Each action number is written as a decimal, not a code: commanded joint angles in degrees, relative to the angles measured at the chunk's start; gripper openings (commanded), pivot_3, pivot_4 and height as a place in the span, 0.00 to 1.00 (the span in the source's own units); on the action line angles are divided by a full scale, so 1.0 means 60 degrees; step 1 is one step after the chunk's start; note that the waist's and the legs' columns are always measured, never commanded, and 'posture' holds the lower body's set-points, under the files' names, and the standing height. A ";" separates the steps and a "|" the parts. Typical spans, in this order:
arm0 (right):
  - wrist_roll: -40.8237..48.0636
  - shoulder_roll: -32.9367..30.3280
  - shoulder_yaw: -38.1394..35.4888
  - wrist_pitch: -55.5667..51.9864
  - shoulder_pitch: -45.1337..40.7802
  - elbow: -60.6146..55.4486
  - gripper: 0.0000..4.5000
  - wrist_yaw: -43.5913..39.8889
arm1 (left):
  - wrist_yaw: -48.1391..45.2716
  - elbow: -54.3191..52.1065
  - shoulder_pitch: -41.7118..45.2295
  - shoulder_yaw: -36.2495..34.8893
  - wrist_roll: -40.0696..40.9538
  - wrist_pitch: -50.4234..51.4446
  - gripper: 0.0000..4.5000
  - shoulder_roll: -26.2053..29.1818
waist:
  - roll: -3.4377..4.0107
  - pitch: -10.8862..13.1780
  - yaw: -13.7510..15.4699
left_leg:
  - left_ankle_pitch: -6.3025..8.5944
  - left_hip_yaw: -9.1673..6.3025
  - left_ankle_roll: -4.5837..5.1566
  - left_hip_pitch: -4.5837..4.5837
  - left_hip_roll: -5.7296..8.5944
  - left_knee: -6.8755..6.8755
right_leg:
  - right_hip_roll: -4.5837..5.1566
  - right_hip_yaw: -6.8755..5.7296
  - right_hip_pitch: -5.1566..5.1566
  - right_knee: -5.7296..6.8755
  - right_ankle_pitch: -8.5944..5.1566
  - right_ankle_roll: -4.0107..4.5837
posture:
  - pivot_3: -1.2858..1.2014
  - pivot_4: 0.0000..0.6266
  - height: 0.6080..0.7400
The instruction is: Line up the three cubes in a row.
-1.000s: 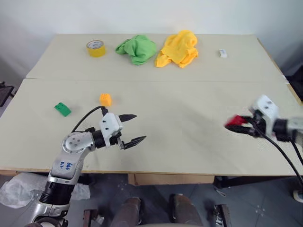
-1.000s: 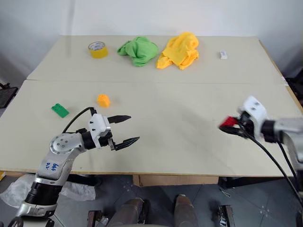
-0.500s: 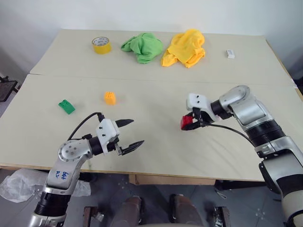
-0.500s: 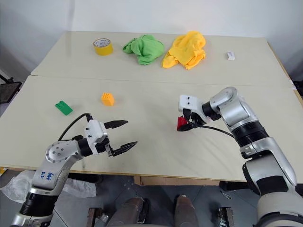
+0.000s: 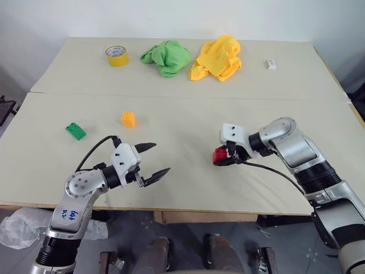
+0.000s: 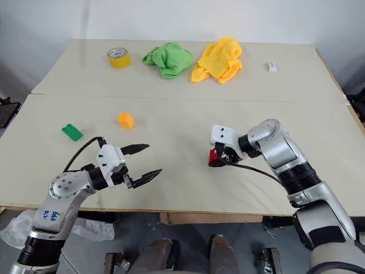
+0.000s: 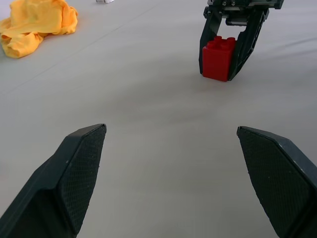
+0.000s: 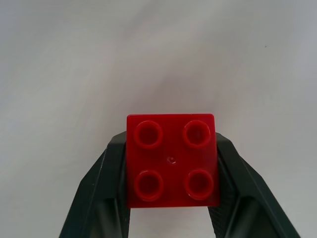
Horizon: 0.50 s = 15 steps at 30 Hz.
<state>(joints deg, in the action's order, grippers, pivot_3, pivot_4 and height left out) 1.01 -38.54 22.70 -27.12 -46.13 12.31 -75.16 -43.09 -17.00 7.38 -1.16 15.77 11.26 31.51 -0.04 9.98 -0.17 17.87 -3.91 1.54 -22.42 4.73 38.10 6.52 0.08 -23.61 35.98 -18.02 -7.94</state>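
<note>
The red cube [image 5: 219, 156] rests on the table near the middle, studs up, with my right gripper [image 5: 223, 158] shut on it; the two black fingers [image 8: 106, 188] press its opposite sides. Far to the left lie the orange-yellow cube [image 5: 128, 119] and, beyond it, the green cube [image 5: 75, 131], well apart from each other. My left gripper [image 5: 162, 157] hovers open near the front edge, pointing toward the red cube [image 7: 218, 58], nothing between its fingers.
At the back of the table [image 5: 188, 188] lie a yellow tape roll [image 5: 116, 56], a green cloth [image 5: 166, 57], a yellow cloth [image 5: 217, 57] and a small white object [image 5: 270, 64]. A seam [image 5: 239, 98] crosses the tabletop.
My right arm swung in from the table's right edge to the middle with the red cube and lowered it onto the surface. The left gripper stayed about where it was, open.
</note>
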 commanded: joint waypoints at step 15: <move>0.3486 0.0848 -0.3237 0.3827 0.1695 -0.0371 1.00 -0.1232 | 0.2564 -0.0006 -0.3455 -0.4124 -0.0212 -0.1749 1.00 -0.1071 | -0.0004 -0.0002 -0.0006 | 0.0005 0.0003 0.0000 0.0017 -0.0011 -0.0014 | 0.0000 0.0011 0.0024 -0.0020 0.0000 0.0001 | 0.52 0.24 1.00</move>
<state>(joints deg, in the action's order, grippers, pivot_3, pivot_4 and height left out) 19.35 -34.71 5.54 -6.39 -36.35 11.55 -83.88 -31.11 -18.72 -11.39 -21.19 15.29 4.90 25.83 -0.07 9.97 -0.20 17.91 -3.87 1.52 -22.27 4.63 38.01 6.49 0.13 -23.44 35.85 -18.03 -7.94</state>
